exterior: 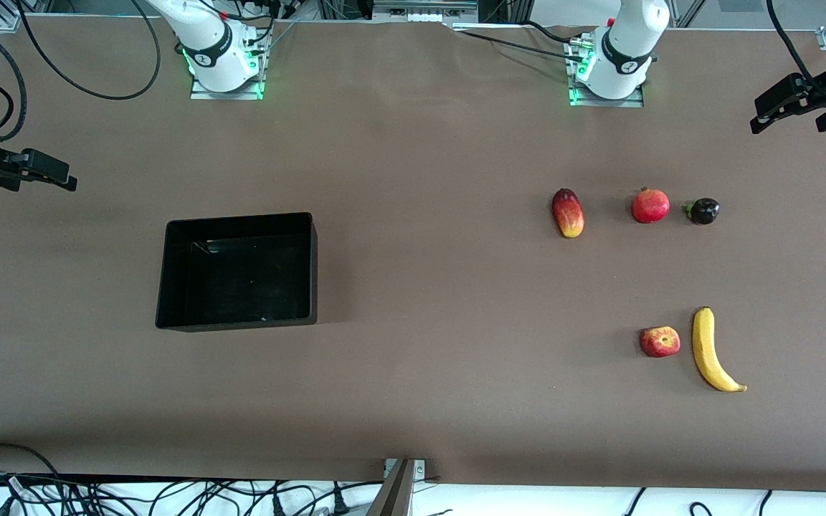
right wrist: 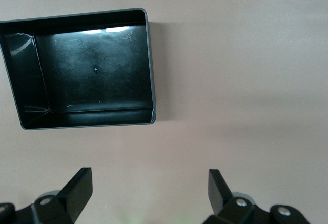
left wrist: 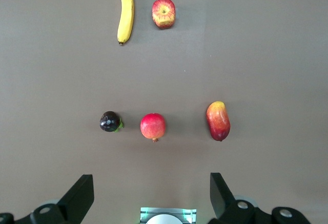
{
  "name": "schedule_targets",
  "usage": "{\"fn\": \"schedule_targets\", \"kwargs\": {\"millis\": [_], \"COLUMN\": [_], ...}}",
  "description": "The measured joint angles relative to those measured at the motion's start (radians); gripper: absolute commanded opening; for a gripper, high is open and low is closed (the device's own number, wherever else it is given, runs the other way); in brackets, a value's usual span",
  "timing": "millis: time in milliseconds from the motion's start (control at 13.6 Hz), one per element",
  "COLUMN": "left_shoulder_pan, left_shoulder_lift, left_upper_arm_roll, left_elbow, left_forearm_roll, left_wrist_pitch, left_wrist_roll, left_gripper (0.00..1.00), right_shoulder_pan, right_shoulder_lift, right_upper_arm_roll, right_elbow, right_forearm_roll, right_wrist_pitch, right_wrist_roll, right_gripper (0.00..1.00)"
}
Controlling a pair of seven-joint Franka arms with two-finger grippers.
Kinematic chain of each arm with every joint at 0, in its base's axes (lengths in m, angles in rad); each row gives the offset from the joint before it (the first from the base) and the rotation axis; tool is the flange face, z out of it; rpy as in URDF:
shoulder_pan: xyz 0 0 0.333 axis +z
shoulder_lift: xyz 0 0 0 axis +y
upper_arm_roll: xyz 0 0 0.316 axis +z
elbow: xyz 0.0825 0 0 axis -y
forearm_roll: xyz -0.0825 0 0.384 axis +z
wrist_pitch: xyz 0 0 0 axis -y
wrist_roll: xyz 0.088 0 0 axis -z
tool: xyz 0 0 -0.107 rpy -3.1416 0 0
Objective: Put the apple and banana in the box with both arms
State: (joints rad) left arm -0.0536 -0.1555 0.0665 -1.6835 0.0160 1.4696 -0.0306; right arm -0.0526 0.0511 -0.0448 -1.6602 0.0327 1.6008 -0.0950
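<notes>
The apple (exterior: pixel 660 342) and banana (exterior: pixel 714 350) lie just beside each other on the surface (exterior: pixel 427 373) toward the left arm's end, nearer the front camera than the row of mango (exterior: pixel 568 213), pomegranate (exterior: pixel 650 206) and a dark fruit (exterior: pixel 703 211), while the empty box (exterior: pixel 169 287) sits well apart toward the right arm's end, so each fruit probably has to be carried the length of the surface. The left pincer (left wrist: pixel 152 196) hangs over the left arm's end, spread wide, empty and touching nothing. The right pincer (right wrist: pixel 150 193) hangs over the right arm's end near the box, likewise wide apart and empty.

One box (exterior: pixel 166 272); one apple (exterior: pixel 660 342); one banana (exterior: pixel 713 351); one mango (exterior: pixel 568 213); one pomegranate (exterior: pixel 650 206); one dark round fruit (exterior: pixel 703 211). Five fruits. Two arms, two grippers: left gripper (exterior: pixel 779 107), right gripper (exterior: pixel 44 172).
</notes>
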Motion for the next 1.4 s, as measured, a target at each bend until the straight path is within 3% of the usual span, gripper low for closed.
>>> {"fn": "schedule_targets", "kwargs": {"millis": [221,589,1104,1325,1398], "left_shoulder_pan": [0.000,0.000,0.000,0.000,0.000], "left_shoulder_lift": [0.002,0.005,0.105,0.173,0.200], "left_upper_arm_roll": [0.000,0.000,-0.001,-0.001,-0.001], "left_elbow": [0.000,-0.001,-0.027,-0.029,-0.031], "left_forearm_roll": [0.000,0.000,0.000,-0.001,-0.001], "left_wrist_pitch": [0.000,0.001,0.143,0.210,0.235], "left_wrist_roll": [0.000,0.000,0.000,-0.011,-0.026], "left_gripper": [1.00,1.00,1.00,1.00,1.00], "right_shoulder_pan": [0.000,0.016,0.028,0.028,0.028], "right_shoulder_lift": [0.033,0.189,0.266,0.281,0.285], "right_upper_arm_roll": [0.000,0.001,0.001,0.002,0.003], "right_elbow": [-0.002,-0.013,-0.231,-0.284,-0.305], "right_forearm_roll": [-0.001,-0.005,-0.006,-0.006,-0.006], "right_wrist_pitch": [0.005,0.208,0.565,0.614,0.621], "right_wrist_roll": [-0.054,-0.111,-0.111,-0.110,-0.110], "right_gripper": [1.00,1.00,1.00,0.94,0.84]}}
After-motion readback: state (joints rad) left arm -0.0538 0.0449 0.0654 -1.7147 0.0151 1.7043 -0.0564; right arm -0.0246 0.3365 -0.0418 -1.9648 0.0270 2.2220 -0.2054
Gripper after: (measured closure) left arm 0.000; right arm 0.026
